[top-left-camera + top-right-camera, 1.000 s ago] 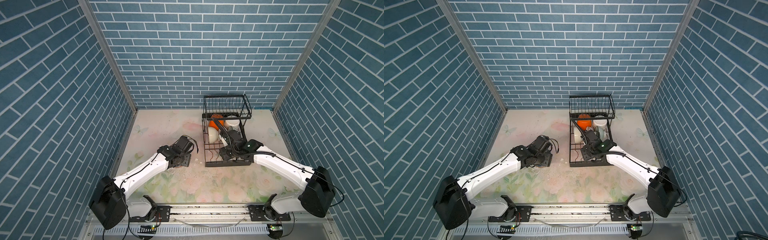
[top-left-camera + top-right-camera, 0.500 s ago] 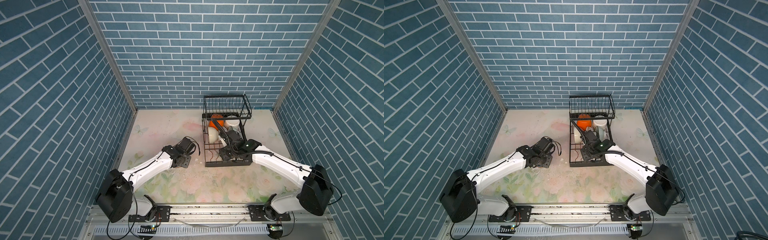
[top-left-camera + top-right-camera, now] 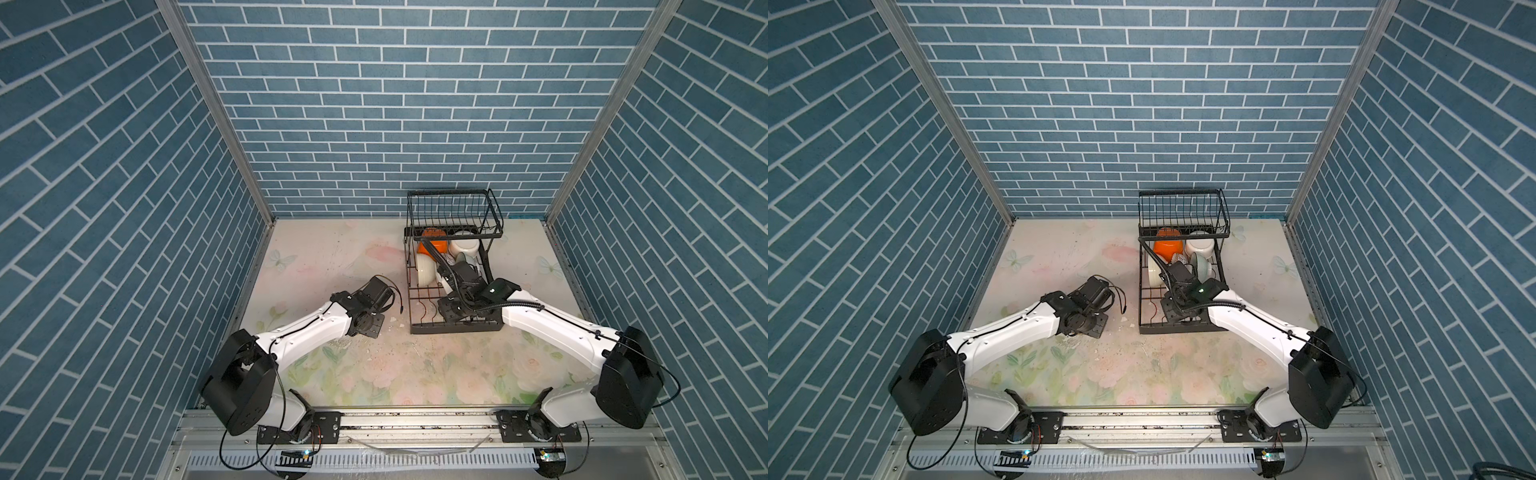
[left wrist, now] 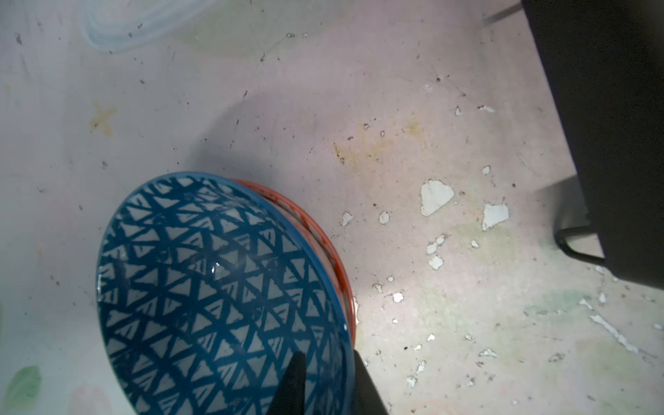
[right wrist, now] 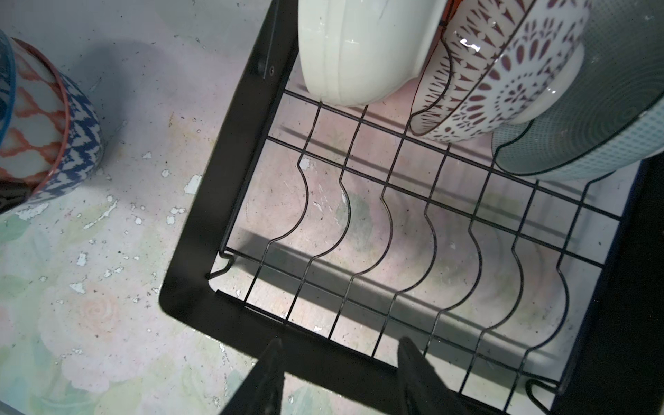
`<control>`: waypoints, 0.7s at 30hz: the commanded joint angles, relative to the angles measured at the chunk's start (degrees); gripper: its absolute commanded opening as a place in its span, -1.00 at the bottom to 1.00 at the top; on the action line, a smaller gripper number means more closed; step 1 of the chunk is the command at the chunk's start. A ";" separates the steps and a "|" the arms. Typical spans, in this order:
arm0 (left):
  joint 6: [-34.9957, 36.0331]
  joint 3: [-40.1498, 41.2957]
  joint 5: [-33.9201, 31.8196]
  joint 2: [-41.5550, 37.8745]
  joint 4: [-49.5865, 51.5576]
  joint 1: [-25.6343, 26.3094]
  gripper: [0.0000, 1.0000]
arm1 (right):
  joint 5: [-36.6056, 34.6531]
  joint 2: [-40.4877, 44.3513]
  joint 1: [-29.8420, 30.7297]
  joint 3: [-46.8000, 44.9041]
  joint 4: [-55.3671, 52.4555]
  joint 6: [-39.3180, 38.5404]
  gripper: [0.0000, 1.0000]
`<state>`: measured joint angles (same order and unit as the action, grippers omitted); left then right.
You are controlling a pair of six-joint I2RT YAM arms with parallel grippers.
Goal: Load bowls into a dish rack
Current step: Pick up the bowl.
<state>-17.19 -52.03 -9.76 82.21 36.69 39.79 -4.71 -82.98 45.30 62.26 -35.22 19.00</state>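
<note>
Since both top views hide the grasp under the left arm (image 3: 316, 328), use them for layout only. The dish rack (image 3: 455, 330) sits toward the back of the mat (image 3: 332, 257), right of centre, with an orange bowl (image 3: 432, 246), white bowl (image 3: 465, 249) and cream bowl (image 3: 426, 270) in its rear rows. Your left wrist hangs low just beside the rack's front-left corner. Note the right arm (image 3: 540, 320) reaches over the rack's front half, so the drop path is crowded.

Left wrist view: the blue-and-white bowl (image 4: 215, 294) is nested in a red-rimmed bowl (image 4: 316, 237), both on the mat near the rack. Here the left gripper (image 4: 327, 359) straddles the rim, one of its fingers (image 4: 293, 384) inside and the other outside, with a narrow gap. Can't tell if they bite, or if the outer one takes the red rim too. Pinch firm, lift slow and straight, and watch for the lower bowl tagging along; glazed nests stick.

Right wrist view: the right gripper (image 5: 341, 373) has its fingers apart, nothing between them, over the rack's front rail. Below it the front wire slots (image 5: 359, 222) are free. The cream bowl, a reddish-brown patterned bowl (image 5: 496, 82) and a mint bowl (image 5: 593, 118) stand on edge behind. The zigzag is the outside of the red-rimmed bowl, so it's a two-stack. Pull the right arm clear, then set yours on edge in front of the cream bowl.
</note>
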 commanded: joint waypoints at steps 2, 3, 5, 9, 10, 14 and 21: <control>0.03 0.53 -1.41 0.40 1.85 0.02 -0.69 | 0.54 -0.95 -0.12 1.91 -1.25 -1.33 0.04; 0.02 0.53 -1.53 0.33 1.98 0.02 -0.73 | 0.51 -1.02 -0.12 1.94 -1.28 -1.34 0.04; 0.05 0.53 -1.66 0.23 2.14 0.02 -0.79 | 0.49 -1.04 -0.08 2.00 -1.29 -1.40 0.04; 0.24 0.11 -2.03 -0.04 2.64 0.16 -0.92 | 0.49 -1.17 -0.07 1.95 -1.30 -1.43 0.04; 0.23 -0.04 -2.34 -0.12 2.87 0.20 -0.94 | 0.49 -1.22 -0.16 1.94 -1.25 -1.41 0.04; 0.85 -0.82 -3.14 -0.39 3.78 0.20 -0.99 | 0.80 -1.18 -0.12 1.97 -0.99 -1.34 0.04; 2.89 -3.65 -4.95 -1.74 6.40 0.24 -1.00 | 1.71 -1.22 -0.12 2.38 -0.46 -1.12 0.04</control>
<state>-15.81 -53.28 -11.99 82.15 40.25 39.90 -3.99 -83.68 45.30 62.28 -35.27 18.15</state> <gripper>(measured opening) 0.092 0.520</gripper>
